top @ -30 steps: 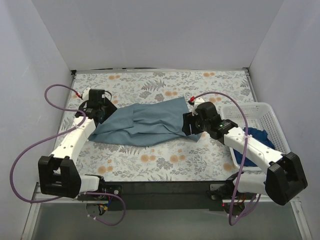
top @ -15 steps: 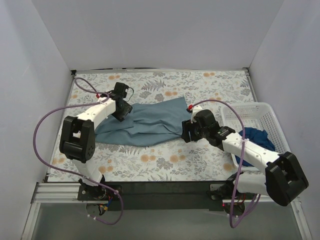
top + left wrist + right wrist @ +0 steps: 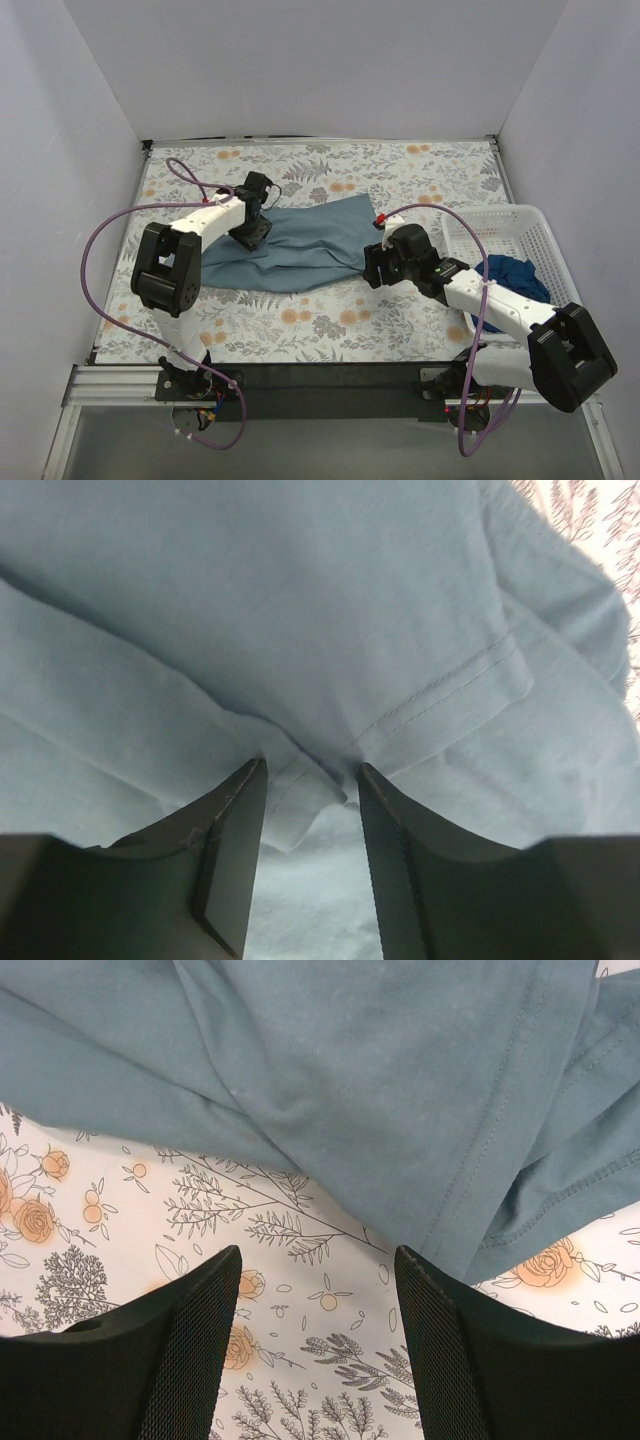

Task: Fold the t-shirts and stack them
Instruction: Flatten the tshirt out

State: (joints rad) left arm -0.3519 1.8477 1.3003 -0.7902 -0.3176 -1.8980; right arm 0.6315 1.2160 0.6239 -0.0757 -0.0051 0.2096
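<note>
A slate-blue t-shirt [image 3: 300, 245] lies crumpled across the middle of the floral tablecloth. My left gripper [image 3: 250, 229] is down on its upper left part. In the left wrist view its jaws [image 3: 310, 780] stand partly open, straddling a raised fold with a stitched hem of the t-shirt [image 3: 300, 610]; the cloth is between them but not pinched. My right gripper [image 3: 372, 262] hovers at the shirt's right end, open [image 3: 318, 1260] over bare tablecloth, just short of the hemmed edge [image 3: 380, 1070]. A darker blue t-shirt [image 3: 515, 275] lies bunched in the basket.
A white lattice basket [image 3: 500, 222] stands at the table's right side, under my right arm. Purple cables loop off both arms. White walls close in the table on the left, back and right.
My left arm swung from the shirt's left edge in over its upper left part, and its jaws narrowed around a fold. The right gripper shifted slightly toward the near edge.
</note>
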